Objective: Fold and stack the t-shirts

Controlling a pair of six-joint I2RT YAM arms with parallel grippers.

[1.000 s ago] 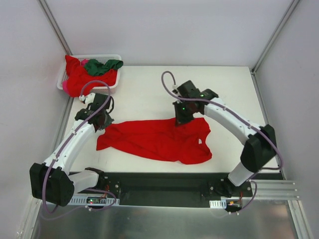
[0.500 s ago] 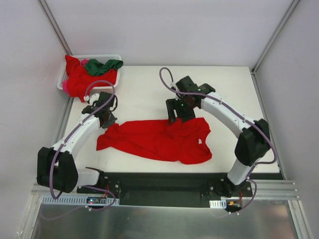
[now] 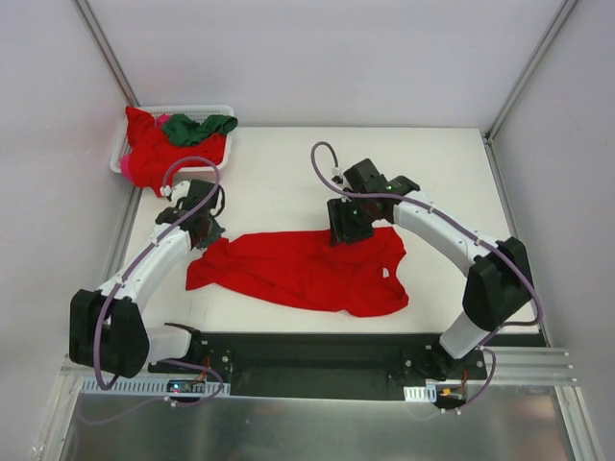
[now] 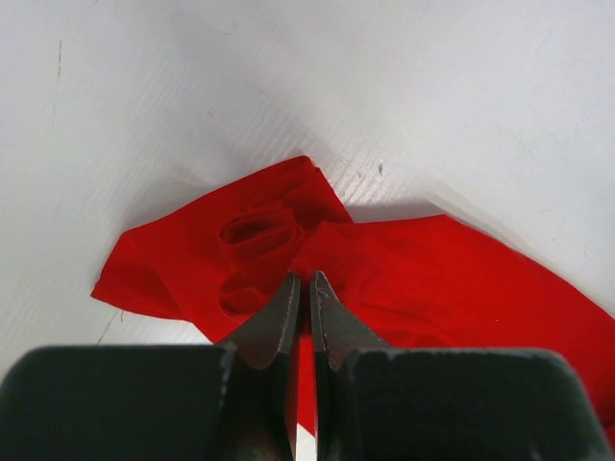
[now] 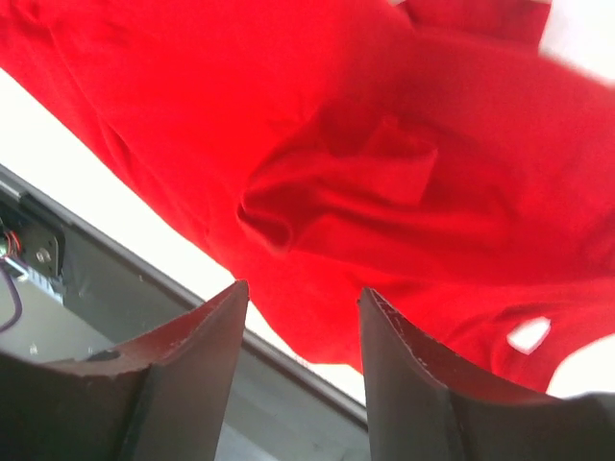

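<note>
One large red t-shirt (image 3: 307,272) lies spread and rumpled across the table's front half. My left gripper (image 3: 203,230) is at its left end, shut on a pinch of the red cloth (image 4: 432,279), which rises into the fingertips (image 4: 306,280); a sleeve lies beyond them. My right gripper (image 3: 348,229) hovers over the shirt's far edge near the middle. Its jaws (image 5: 303,293) stand open with nothing between them, and creased red cloth (image 5: 384,144) lies below. More red t-shirts (image 3: 152,154) and a dark green one (image 3: 197,127) are heaped in the basket.
The white lattice basket (image 3: 122,144) stands at the table's far left corner. The white tabletop (image 3: 442,173) stretches behind and to the right of the shirt. A black rail (image 3: 317,360) with the arm bases runs along the near edge. Frame posts rise at both back corners.
My right gripper has opened and let go of the shirt's far edge, shifting left, then back again. The left gripper stayed shut and nudged slightly away from the front edge.
</note>
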